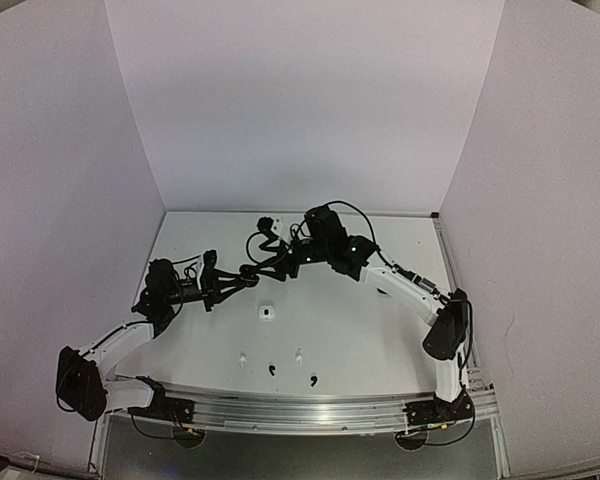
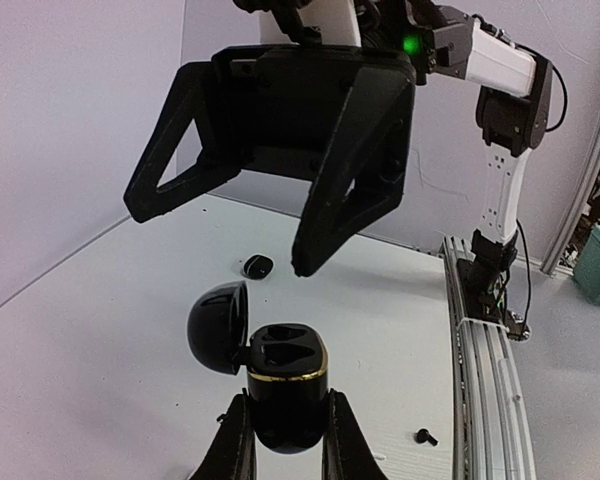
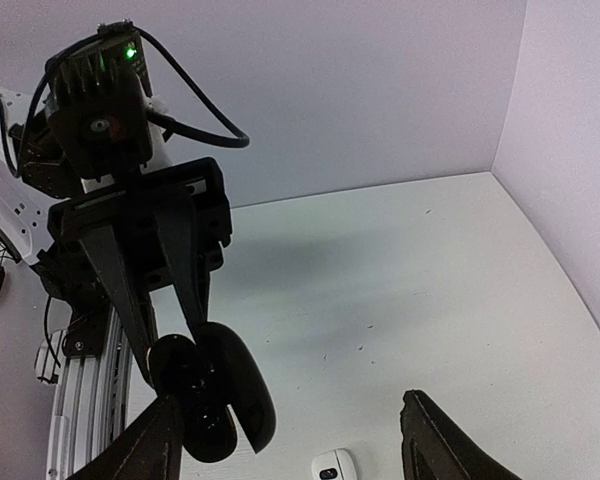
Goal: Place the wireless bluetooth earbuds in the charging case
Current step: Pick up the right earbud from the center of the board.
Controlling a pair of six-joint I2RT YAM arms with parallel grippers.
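The left gripper (image 2: 287, 430) pinches the open case (image 2: 285, 385); the right gripper (image 2: 225, 240) hangs spread above. The earbud (image 2: 258, 266) at eleven o'clock looks light, hard, slick: pinch across its body.

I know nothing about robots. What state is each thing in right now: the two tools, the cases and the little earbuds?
black charging case: lid open, both wells empty, held upright.
left tool: shut on the black charging case.
right tool: open, holding nothing, above the case.
white case: lying on the table, lid state unclear.
earbuds: loose on the table, none in the black case.
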